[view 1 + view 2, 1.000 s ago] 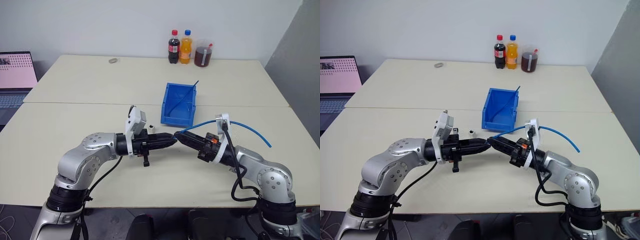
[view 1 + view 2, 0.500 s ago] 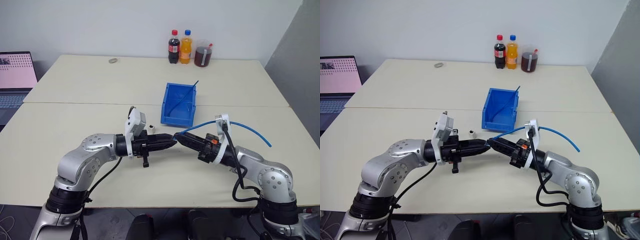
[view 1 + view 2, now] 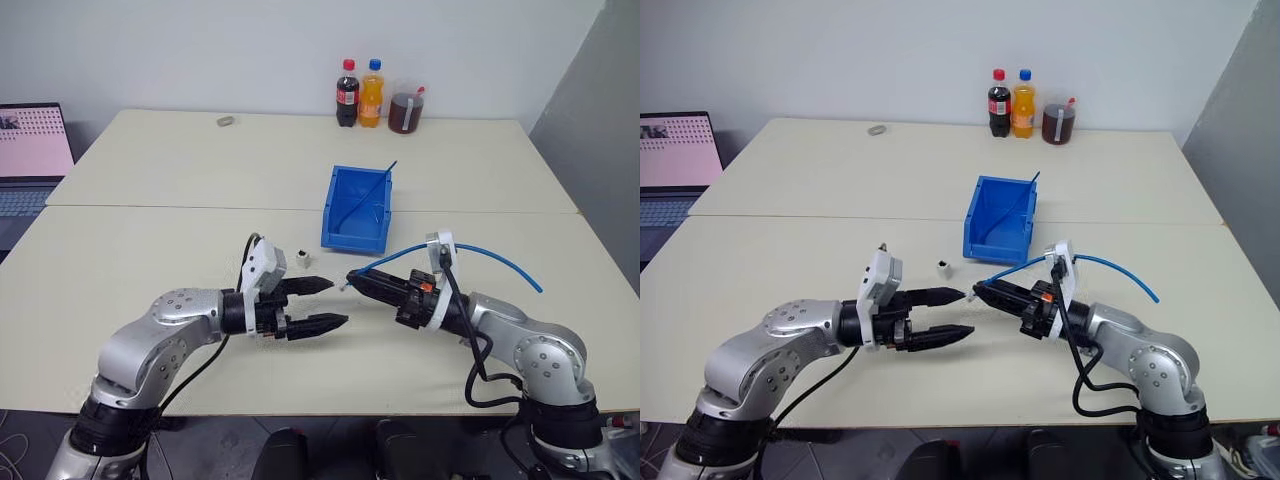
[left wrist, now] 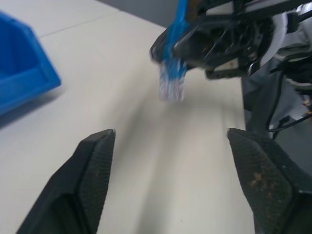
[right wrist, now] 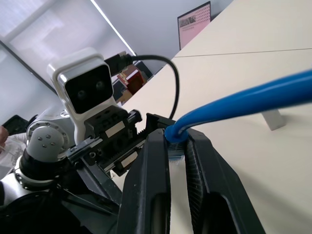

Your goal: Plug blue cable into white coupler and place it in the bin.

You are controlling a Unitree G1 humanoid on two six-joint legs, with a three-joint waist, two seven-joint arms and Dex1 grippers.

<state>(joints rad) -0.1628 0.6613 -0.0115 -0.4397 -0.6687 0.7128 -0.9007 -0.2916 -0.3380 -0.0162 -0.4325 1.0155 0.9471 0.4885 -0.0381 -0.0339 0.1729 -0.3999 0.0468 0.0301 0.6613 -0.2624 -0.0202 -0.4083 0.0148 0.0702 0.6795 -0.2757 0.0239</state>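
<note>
Head view, left claw: my left gripper (image 3: 322,303) hangs with its two black fingers spread wide, nothing between them, tips aimed toward my right arm.
Head view, right claw: my right gripper (image 3: 351,278) is pressed together on the blue cable (image 3: 480,250), pinching it just behind the plug.
Head view, cable: from my right fingertips the cord arcs up over my right wrist and trails off to my right, its far end sticking out in the air.
Head view, coupler: the white coupler (image 3: 301,259) stands by itself on the table, just beyond my open left fingers and near the plug end, touching neither claw.
Head view, bin: the bin (image 3: 357,208) sits further back on the table, beyond both claws; a thin blue strand leans inside it.
Left wrist view: my two fingers (image 4: 92,161) stand far apart; past the gap, my right gripper (image 4: 163,51) holds the clear plug, which points down at the table. A corner of the bin (image 4: 24,73) shows off to one side.
Right wrist view: my fingers (image 5: 156,161) clamp the blue cable (image 5: 243,100); the coupler (image 5: 273,119) stands on the table beyond them, well apart from the grip.
</note>
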